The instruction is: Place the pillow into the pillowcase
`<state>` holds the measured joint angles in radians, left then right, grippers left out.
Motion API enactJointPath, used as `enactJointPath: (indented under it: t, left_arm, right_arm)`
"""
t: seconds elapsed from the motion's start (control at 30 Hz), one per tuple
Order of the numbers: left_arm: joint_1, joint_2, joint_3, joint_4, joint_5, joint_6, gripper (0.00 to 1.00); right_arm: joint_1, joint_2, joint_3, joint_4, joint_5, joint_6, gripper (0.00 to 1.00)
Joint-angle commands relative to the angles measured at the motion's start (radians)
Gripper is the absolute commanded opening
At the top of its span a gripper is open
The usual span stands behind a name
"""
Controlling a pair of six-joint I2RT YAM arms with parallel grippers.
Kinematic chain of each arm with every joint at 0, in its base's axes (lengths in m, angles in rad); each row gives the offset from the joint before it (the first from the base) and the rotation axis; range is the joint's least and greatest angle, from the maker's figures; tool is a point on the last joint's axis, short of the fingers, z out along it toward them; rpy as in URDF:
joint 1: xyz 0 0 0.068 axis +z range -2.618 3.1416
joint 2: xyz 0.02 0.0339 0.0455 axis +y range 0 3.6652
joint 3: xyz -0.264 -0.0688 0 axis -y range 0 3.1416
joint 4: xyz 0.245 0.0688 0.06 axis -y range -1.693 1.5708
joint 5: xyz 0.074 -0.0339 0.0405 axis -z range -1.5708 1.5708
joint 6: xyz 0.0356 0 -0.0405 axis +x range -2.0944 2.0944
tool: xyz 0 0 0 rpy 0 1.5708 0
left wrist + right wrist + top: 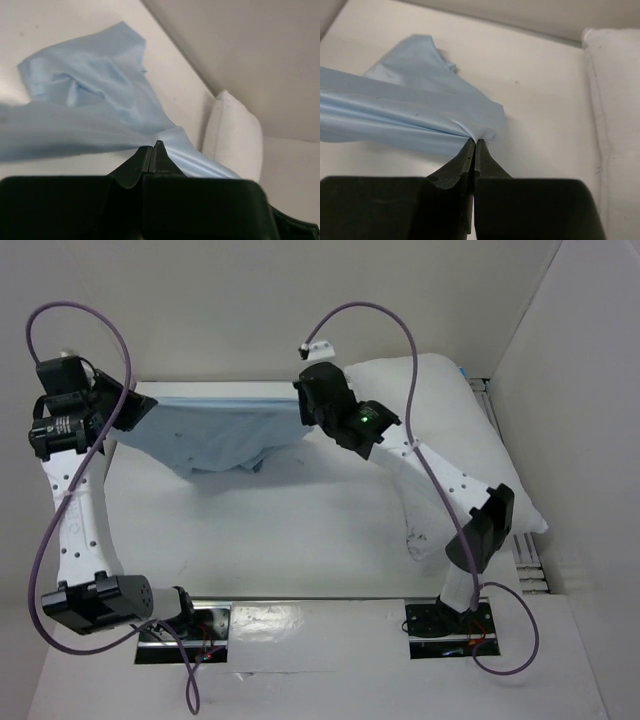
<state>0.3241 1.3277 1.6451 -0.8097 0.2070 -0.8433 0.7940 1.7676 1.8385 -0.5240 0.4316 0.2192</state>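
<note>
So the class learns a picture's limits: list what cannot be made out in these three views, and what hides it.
Top view: the right arm covers part of the pillow.
Wrist views: the pillowcase runs off the left edge; folds hide its open end.
Left wrist view: the left claw's body cuts off the pillow's lower part.

A white table (300,530) carries the pillow (450,410), lying flat along its right side. The blue pillowcase (225,435) sags onto the far left part, its wrinkled lower folds touching the surface.
</note>
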Motion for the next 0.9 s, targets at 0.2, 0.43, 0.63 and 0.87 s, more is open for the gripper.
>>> enactJointPath:
  t: [0.2,0.43,0.63,0.87]
  left_arm:
    - [0.032,-0.162,0.313,0.084,0.061,0.026,0.0]
    - [0.032,-0.249,0.476,0.138,0.092,0.026,0.0]
    - [0.032,-0.228,0.676,0.168,0.115,0.007,0.0]
    - [0.032,-0.134,0.484,0.256,0.155,-0.002,0.0]
  right_arm:
    - [-0.021,-0.359,0.061,0.084,0.174,-0.142,0.0]
    - [0.028,-0.542,0.143,0.157,0.078,-0.173,0.0]
    - [0.028,-0.543,0.248,0.234,0.078,-0.228,0.0]
    - [0.008,-0.324,0.33,0.34,0.206,-0.376,0.0]
